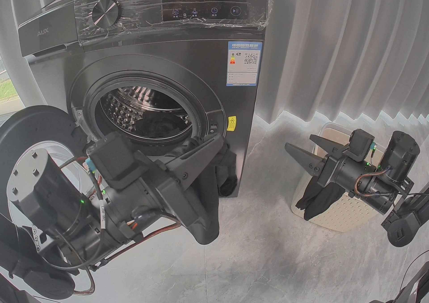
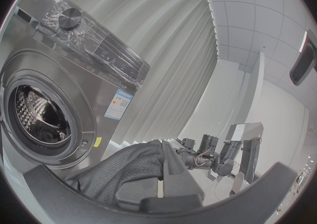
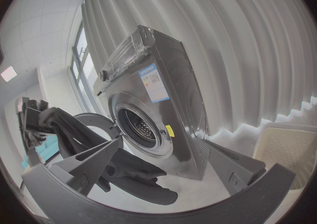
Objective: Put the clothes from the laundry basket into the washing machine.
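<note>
One garment [image 1: 208, 210] is clamped in the jaws of the left gripper [image 1: 214, 145], at 5 o'clock from the washer drum [image 1: 147, 114]. Jaws are spread wide on the right gripper [image 1: 300, 145], above the basket [image 1: 353, 214] and a draped cloth [image 1: 319, 199].

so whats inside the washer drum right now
The drum shows its studded metal wall and a dark heap low down, probably clothes. The heap shows in the head view, clear of the left gripper and the dark garment it holds.
</note>
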Robot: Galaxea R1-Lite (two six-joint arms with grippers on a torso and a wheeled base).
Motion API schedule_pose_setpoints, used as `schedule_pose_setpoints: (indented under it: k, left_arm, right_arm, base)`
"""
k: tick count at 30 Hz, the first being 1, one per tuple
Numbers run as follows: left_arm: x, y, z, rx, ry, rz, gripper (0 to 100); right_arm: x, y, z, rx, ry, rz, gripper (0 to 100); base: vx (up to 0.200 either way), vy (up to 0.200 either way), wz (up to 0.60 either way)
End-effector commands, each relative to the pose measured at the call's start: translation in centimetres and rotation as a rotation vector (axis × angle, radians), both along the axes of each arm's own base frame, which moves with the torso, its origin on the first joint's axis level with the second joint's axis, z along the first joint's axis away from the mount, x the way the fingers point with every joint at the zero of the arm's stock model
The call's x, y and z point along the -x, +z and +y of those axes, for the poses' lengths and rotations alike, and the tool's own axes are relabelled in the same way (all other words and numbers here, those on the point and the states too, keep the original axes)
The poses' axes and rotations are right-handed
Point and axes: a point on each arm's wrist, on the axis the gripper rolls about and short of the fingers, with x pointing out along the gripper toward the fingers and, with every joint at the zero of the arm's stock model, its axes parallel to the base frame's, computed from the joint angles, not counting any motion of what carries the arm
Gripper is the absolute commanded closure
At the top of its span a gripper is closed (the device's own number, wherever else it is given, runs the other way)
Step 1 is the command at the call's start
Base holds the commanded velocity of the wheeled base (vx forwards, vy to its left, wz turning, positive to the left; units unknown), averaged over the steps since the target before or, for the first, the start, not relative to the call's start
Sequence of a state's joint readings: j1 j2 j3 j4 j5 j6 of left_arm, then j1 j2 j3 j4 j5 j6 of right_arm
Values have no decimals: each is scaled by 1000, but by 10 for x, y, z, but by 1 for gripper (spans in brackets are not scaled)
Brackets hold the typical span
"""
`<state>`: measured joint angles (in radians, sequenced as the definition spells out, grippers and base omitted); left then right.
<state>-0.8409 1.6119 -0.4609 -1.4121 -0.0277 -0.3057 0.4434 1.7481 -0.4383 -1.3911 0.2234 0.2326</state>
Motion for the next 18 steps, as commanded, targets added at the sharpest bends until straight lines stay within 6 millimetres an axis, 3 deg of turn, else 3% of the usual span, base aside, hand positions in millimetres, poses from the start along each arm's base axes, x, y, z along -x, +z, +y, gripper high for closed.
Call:
schedule_pose_setpoints:
  k: [1,12,18]
  left_arm:
    - [7,2,7,-11,-16,-22,100]
    - [-7,-10,-6,1,38,51,100]
    - [-17,4,-11,101,91,94,100]
  right_arm:
    - [-2,-12,11,36,-2,32,0]
    - [-9,-34,18,57,7,75,0]
    - [-8,-40,13,68,-5,96,0]
  base:
    - [0,0,0]
    - [0,0,0]
    - [0,0,0]
